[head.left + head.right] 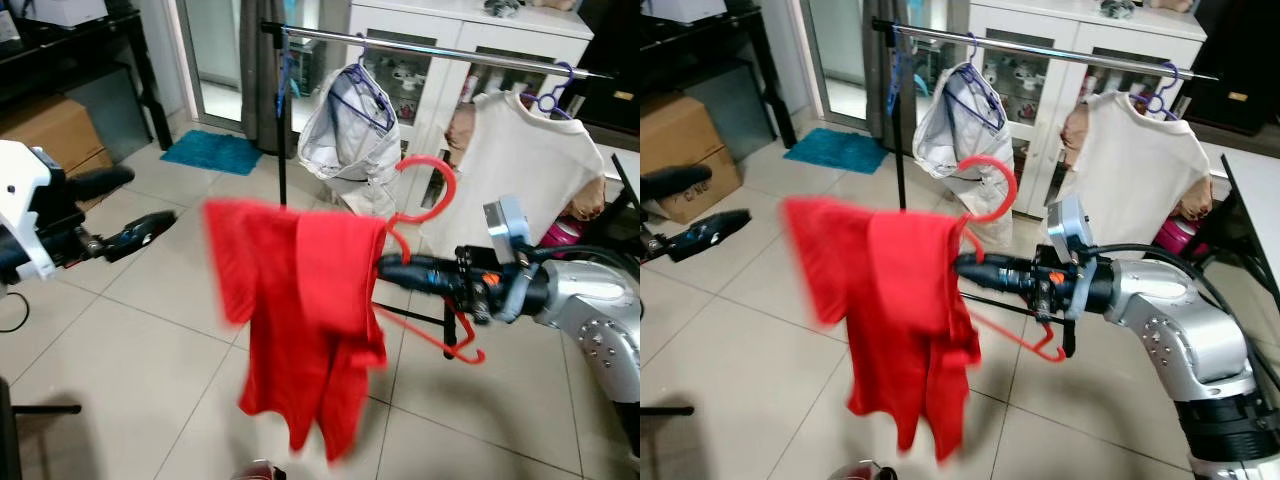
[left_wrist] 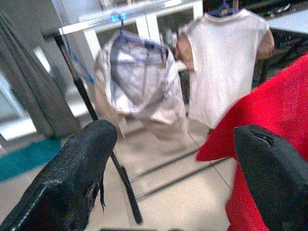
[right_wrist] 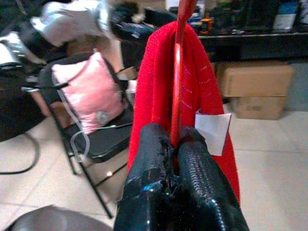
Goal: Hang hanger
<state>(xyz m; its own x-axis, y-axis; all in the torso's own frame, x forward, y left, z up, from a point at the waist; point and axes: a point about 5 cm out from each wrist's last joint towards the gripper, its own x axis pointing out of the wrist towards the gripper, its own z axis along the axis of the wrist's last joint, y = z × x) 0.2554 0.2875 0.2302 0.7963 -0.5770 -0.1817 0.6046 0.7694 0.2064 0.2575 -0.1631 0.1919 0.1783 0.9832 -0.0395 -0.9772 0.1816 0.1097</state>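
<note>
A red hanger (image 1: 432,205) with a red garment (image 1: 300,320) draped on it is held out in front of me, hook pointing up. My right gripper (image 1: 385,268) is shut on the hanger's sloping arm; the right wrist view has the hanger rod (image 3: 177,96) pinched between the two black fingers. The clothes rail (image 1: 430,48) runs across behind, above the hook. My left gripper (image 1: 140,205) is open at the far left, apart from the garment, its fingers (image 2: 72,178) spread wide.
On the rail hang a grey-white garment on a blue hanger (image 1: 350,135) and a cream shirt (image 1: 520,175). The rail's black post (image 1: 281,120) stands left. White cabinet (image 1: 450,40) behind, cardboard box (image 1: 50,130) and teal mat (image 1: 212,152) on tiled floor.
</note>
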